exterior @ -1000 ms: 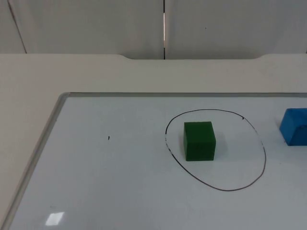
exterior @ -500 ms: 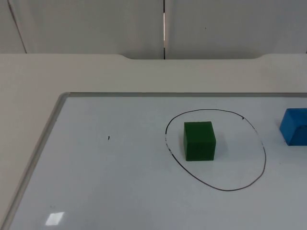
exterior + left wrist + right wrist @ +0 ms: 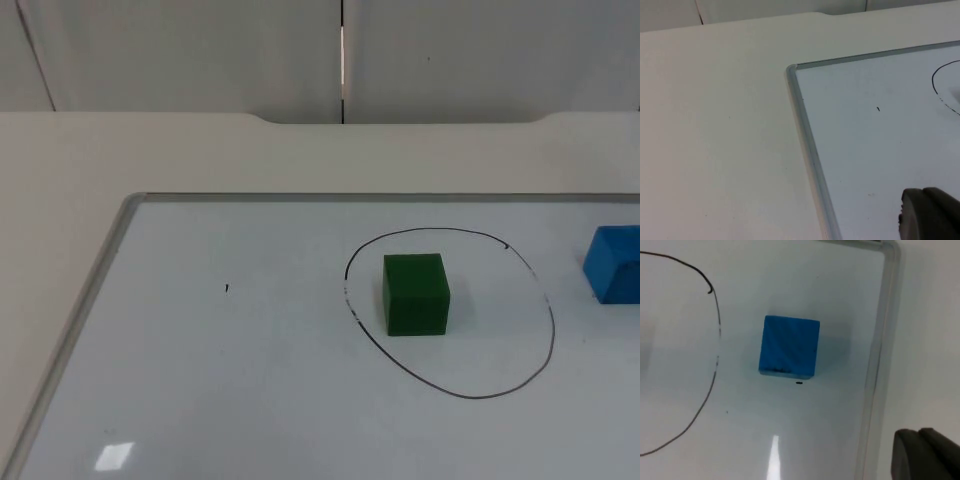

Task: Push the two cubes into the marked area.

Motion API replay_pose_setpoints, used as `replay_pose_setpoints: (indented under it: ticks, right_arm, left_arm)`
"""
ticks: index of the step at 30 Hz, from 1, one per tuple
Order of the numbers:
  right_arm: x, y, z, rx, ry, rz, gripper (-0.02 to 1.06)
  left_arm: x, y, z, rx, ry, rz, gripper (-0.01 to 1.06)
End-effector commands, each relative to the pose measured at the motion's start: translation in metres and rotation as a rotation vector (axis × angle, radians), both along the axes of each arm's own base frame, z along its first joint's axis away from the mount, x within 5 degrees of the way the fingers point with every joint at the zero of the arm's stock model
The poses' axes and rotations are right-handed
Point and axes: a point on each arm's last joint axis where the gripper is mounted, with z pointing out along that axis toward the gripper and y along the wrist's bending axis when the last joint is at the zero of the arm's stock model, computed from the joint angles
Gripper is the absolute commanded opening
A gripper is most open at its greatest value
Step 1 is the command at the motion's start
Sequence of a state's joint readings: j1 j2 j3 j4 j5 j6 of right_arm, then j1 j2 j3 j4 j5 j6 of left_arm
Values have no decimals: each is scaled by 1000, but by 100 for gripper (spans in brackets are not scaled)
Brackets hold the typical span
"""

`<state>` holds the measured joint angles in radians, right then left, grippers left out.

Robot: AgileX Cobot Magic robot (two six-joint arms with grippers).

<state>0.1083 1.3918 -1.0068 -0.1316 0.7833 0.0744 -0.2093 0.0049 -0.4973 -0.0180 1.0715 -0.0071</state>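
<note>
Whiteboard (image 3: 250,400) and ring (image 3: 552,330): unchanged from the earlier frames. Green cube (image 3: 416,293) sits inside the ring toward 10 o'clock, so half done. Blue cube (image 3: 614,263) lies outside at 3 o'clock, unmoved; push not begun. Left gripper (image 3: 927,215) waits and right gripper (image 3: 922,452) moves; finger state cannot be told.

We find no readable text, label, brand, number or sign anywhere. The only mark is a hand-drawn black loop (image 3: 450,315) on the whiteboard (image 3: 250,400), which carries no letters or figures. A few small black specks (image 3: 227,289) on the board are too small for us to read as characters. The green cube (image 3: 416,293) and blue cube (image 3: 789,346) bear no markings.
</note>
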Motion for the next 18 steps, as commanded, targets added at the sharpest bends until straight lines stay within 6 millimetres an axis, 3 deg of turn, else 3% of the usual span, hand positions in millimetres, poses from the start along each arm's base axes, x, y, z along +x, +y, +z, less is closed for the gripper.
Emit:
replay_pose_setpoints:
  ticks: [1,18]
  right_arm:
    - [6,-3,-1,-10,-20,-21,0]
    - [35,-26,-48,-19,73,-129,0]
  left_arm:
    - [0,1,-1,7,0,5,0]
    - [0,1,-1,7,0,5,0]
